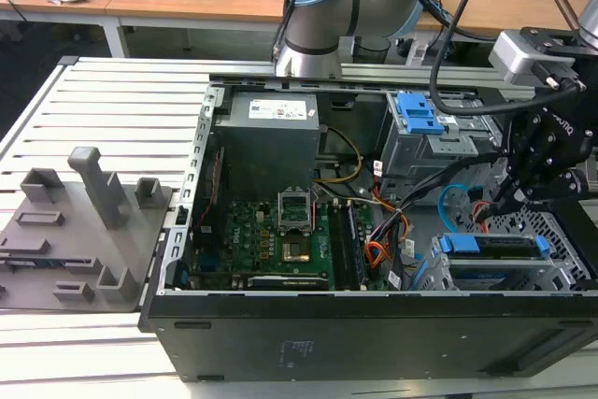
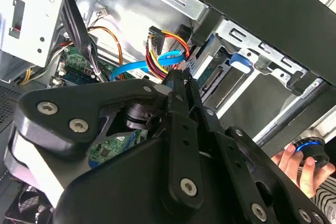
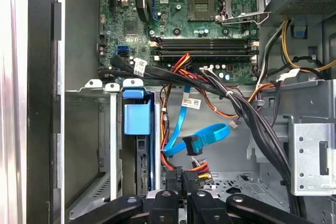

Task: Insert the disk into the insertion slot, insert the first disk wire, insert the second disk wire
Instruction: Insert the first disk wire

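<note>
- The disk (image 1: 491, 248), a silver rectangular drive framed in a bright blue plastic caddy, sits inside the insertion slot (image 1: 561, 249). The slot is a low bay of silver perforated sheet metal at the case corner on the exterior view's right. The caddy lies level with the bay rails, so the seating step reads as done.
- In the first wrist view the caddy's smooth blue pull tab (image 3: 133, 118) faces the case interior, the side from which wiring can reach the drive.
- The claw (image 3: 184, 176), a black linkage with two slim flat fingers, hangs inside the case near the disk. The fingers are pressed close together and appear to pinch the black plug (image 3: 194, 174) of a red, yellow and black wire bundle. Judged from this hold, gripping the plug body leaves its mating face free.
- A flat, glossy blue ribbon cable (image 3: 210, 134) with a black angled end loops loose just beside the claw, attached to nothing at that end.
- Thick black sleeved cables (image 3: 247, 114) cross between the bay and the green circuit board (image 3: 210, 3).
- The black steel computer case (image 1: 280, 343) lies on its side, open face up, on the slatted aluminium counter (image 1: 112, 100), giving access from above.
</note>
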{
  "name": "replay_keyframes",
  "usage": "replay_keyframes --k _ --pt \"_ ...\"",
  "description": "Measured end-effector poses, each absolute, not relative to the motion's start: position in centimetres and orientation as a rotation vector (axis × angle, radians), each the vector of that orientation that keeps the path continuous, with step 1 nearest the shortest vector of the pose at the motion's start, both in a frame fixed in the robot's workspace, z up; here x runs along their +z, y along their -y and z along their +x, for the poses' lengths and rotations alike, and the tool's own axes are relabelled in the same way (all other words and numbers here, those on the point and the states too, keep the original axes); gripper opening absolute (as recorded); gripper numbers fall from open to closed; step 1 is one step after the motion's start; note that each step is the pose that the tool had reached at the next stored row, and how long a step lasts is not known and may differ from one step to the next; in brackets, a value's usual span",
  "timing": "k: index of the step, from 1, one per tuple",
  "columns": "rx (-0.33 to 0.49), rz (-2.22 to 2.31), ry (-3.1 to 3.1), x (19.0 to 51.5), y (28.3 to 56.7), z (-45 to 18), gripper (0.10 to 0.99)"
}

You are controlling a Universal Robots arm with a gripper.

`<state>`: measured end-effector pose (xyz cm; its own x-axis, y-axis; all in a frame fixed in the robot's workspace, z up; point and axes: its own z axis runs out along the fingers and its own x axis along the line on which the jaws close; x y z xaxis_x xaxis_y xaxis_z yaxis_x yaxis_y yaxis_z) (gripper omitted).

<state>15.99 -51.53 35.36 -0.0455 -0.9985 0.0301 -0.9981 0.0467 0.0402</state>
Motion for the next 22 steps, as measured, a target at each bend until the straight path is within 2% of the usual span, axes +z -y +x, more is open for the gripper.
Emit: replay_keyframes --k 15,22 --pt "-0.013 2.135 2.236 34.7 52.2 16.0 0.165" --pt "-0.013 2.135 2.236 34.7 53.7 16.5 0.165"
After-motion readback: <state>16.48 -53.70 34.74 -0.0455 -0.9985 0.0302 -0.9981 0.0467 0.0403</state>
